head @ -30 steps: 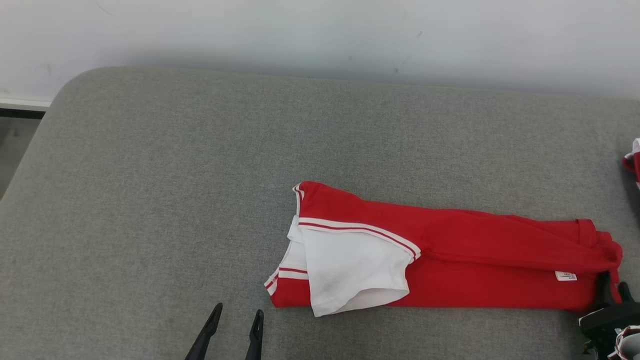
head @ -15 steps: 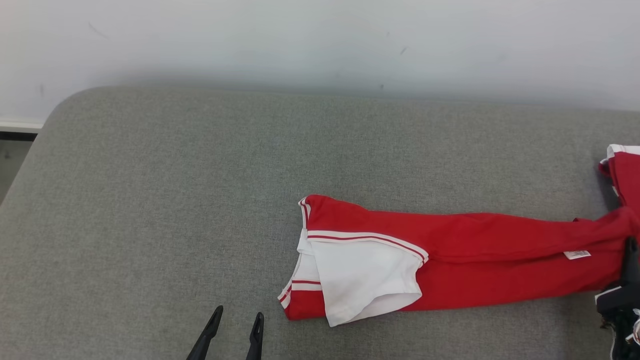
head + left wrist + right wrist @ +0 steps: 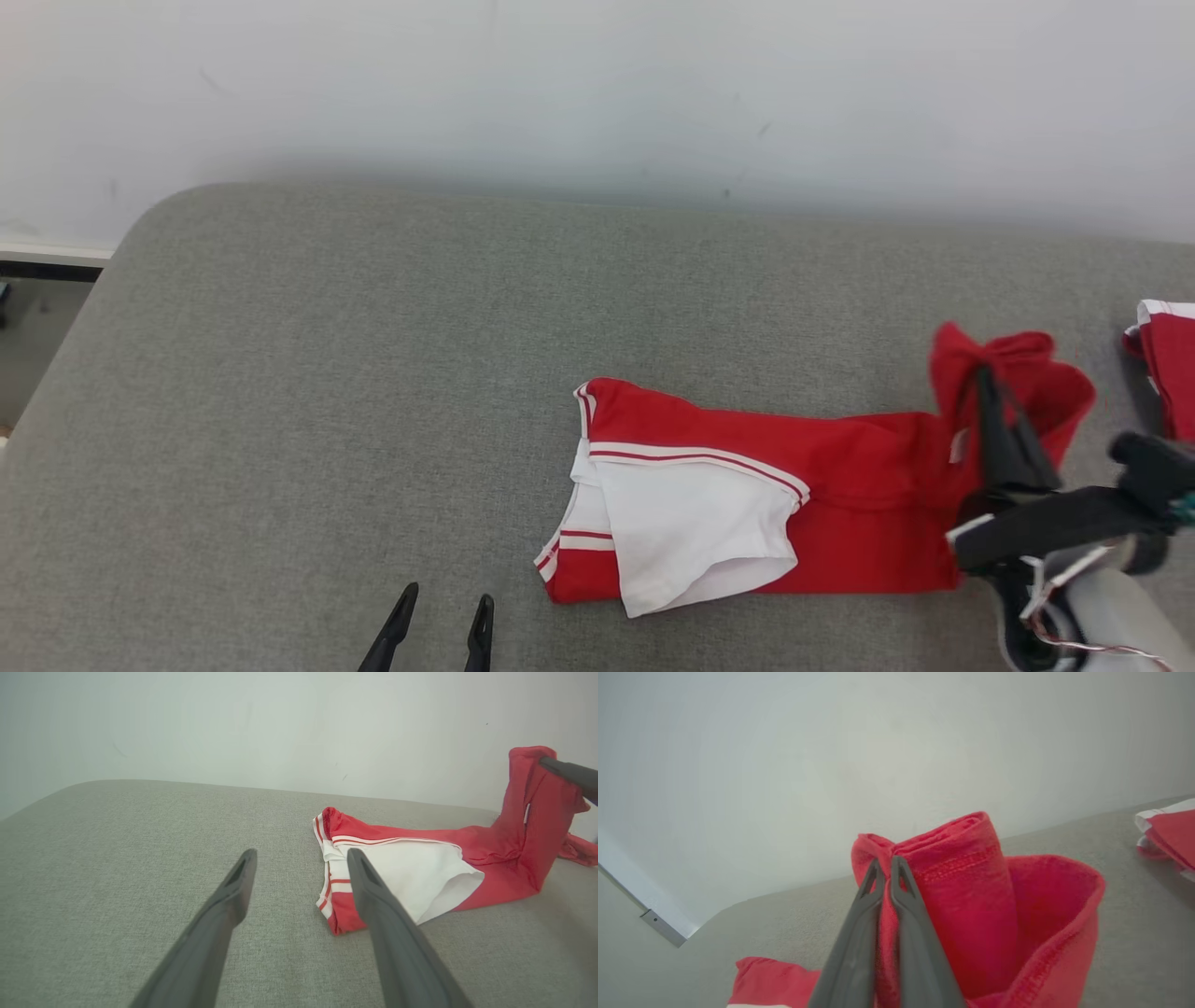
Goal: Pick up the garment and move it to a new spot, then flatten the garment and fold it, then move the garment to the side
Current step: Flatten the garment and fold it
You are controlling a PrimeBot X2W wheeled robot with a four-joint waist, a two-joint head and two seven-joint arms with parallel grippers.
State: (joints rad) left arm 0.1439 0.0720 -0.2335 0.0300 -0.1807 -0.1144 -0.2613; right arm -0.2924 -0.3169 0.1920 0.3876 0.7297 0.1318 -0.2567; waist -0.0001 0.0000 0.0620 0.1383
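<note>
The garment is a red shirt with a white sleeve and striped trim, folded into a long strip on the grey cushion. My right gripper is shut on its right end and holds that end lifted and bunched above the strip; the red cloth is pinched between the fingers in the right wrist view. My left gripper hangs open over bare cushion, to the left of the garment's sleeve end, touching nothing. The lifted end stands up at the right in the left wrist view.
The grey cushioned surface has a rounded far-left corner and a white wall behind it. Another red and white folded garment lies at the far right edge. A dark gap and floor show beyond the left edge.
My right gripper shut on the garment's right end, raised it and carried it leftward, so the strip looks shorter. The head camera shifted too. The left gripper stayed open and still.
</note>
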